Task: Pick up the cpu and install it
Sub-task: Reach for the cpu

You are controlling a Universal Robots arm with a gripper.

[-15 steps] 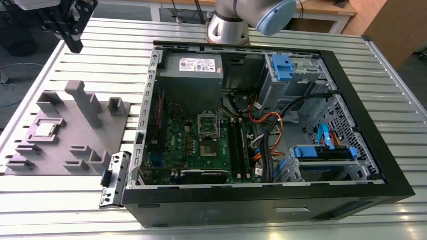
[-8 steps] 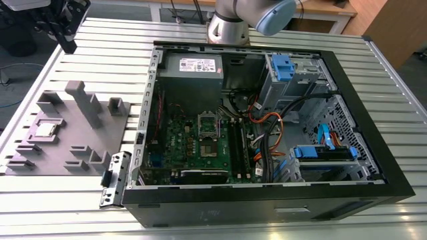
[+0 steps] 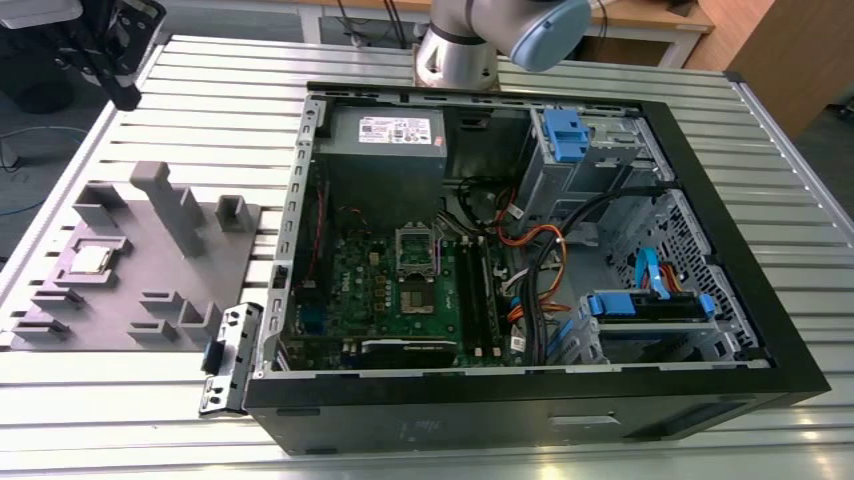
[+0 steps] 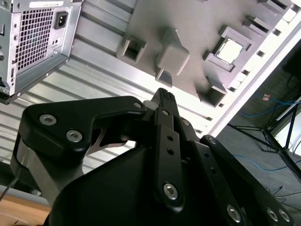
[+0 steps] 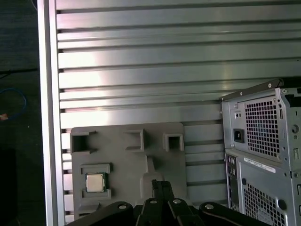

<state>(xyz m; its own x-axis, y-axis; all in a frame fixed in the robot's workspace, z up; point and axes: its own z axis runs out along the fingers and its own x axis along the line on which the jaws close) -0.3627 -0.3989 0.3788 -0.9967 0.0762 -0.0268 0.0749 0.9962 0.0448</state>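
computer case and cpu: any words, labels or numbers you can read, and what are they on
No text here can be quoted as it reads.
power supply label, white, in the exterior view: print too small to read.
rear case label, a pale strip in the first wrist view: too blurred to read.
cpu top: no legible marking.
grey tray under it: no text.

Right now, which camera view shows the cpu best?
The first wrist view: the cpu is seen square-on, seated in the grey holder. The second wrist view shows it at a slant; the exterior view shows it far off, at the exterior view's left.
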